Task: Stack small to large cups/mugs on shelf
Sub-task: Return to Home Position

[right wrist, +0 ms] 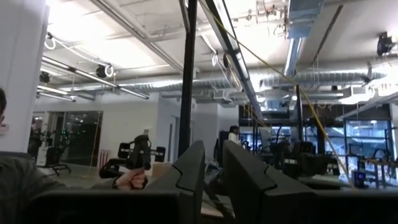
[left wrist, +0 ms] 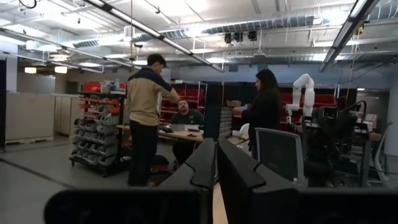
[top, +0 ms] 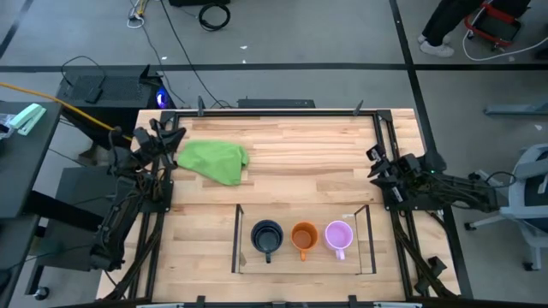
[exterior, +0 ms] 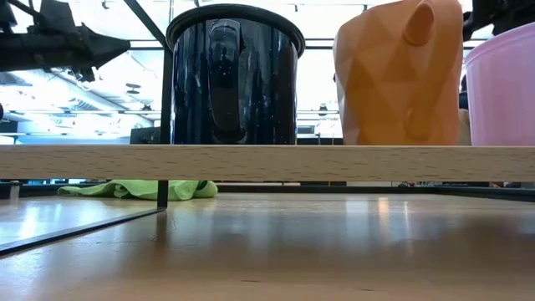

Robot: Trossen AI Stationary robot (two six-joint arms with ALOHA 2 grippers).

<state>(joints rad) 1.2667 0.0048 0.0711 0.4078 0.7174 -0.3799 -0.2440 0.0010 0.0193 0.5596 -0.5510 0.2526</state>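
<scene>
Three mugs (top: 303,235) are lined on the shelf (top: 237,244), nearer the right gripper (right wrist: 214,149), fingers barely parted; the left gripper (left wrist: 216,146) is pressed closed.

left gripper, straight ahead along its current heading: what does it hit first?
Nothing close, as far as the left wrist view shows. The left gripper points level into the room: open floor, then probably the desk with people around it, depth unclear.
</scene>
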